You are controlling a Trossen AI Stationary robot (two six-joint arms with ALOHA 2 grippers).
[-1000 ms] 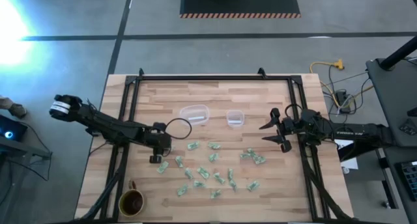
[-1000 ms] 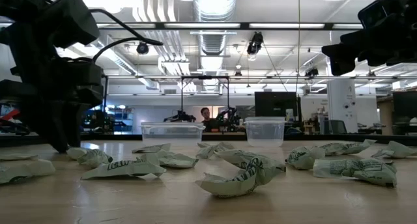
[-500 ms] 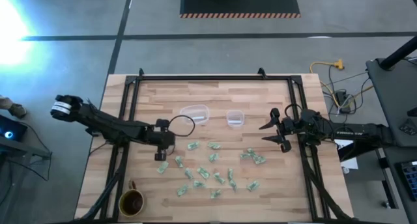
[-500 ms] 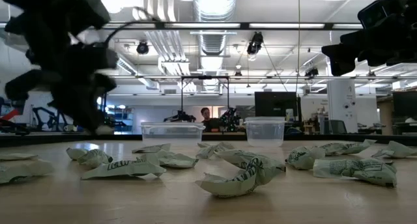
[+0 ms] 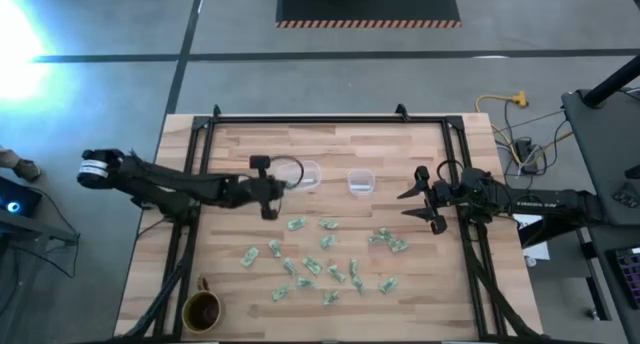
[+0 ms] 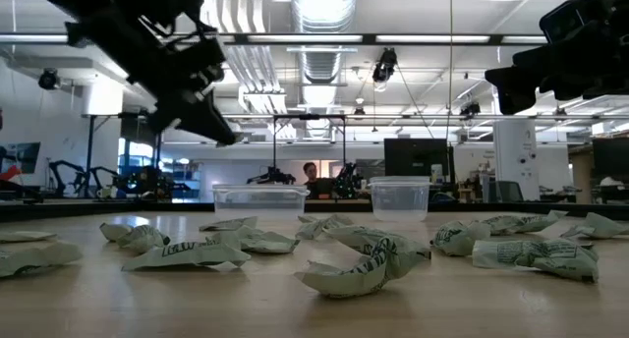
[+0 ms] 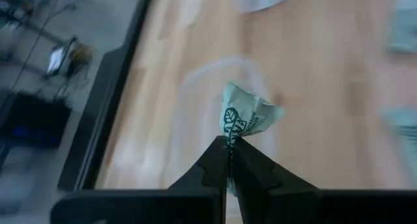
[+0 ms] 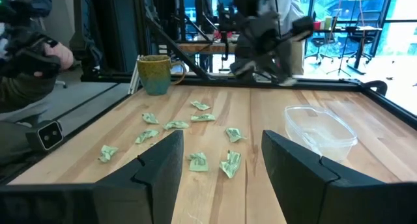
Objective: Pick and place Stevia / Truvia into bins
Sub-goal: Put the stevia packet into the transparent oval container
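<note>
Left wrist view: left pincer (image 7: 229, 146) clamped on Stevia packet (image 7: 247, 114).

The left arm reaches from the table's left edge toward the middle, raised above the tabletop, and its left gripper (image 5: 268, 210) points down with the fingers (image 7: 221, 160) pinched together on a crumpled Stevia packet (image 7: 247, 114). The right arm lies along the right edge of the table, and its right gripper (image 5: 420, 198) hangs in the air with fingers (image 8: 158, 168) partly open, holding nothing.

Wooden table (image 5: 400, 144) — packets (image 5: 325, 264), bins (image 5: 360, 181), mug (image 5: 202, 310).
</note>
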